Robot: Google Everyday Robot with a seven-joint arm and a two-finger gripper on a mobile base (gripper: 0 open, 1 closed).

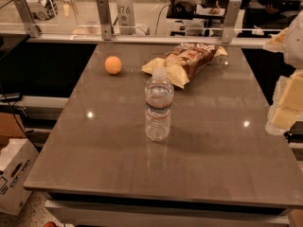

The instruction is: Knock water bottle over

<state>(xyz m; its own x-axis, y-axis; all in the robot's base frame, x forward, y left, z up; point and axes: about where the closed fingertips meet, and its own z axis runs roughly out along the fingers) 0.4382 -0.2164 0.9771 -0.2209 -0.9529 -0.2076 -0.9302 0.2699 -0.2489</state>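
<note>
The water bottle (158, 105) stands upright near the middle of the grey table (94, 150). It is clear and ribbed, with a white cap and a thin dark label band. My gripper (287, 100) shows as blurred pale-yellow and white parts at the right edge of the view. It is well to the right of the bottle, over the table's right edge, and does not touch the bottle.
An orange ball-like fruit (112, 65) lies at the back left of the table. A brown and yellow chip bag (187, 60) lies just behind the bottle. A glass barrier with metal posts (104, 18) runs along the far edge. A cardboard box (14, 174) sits on the floor at left.
</note>
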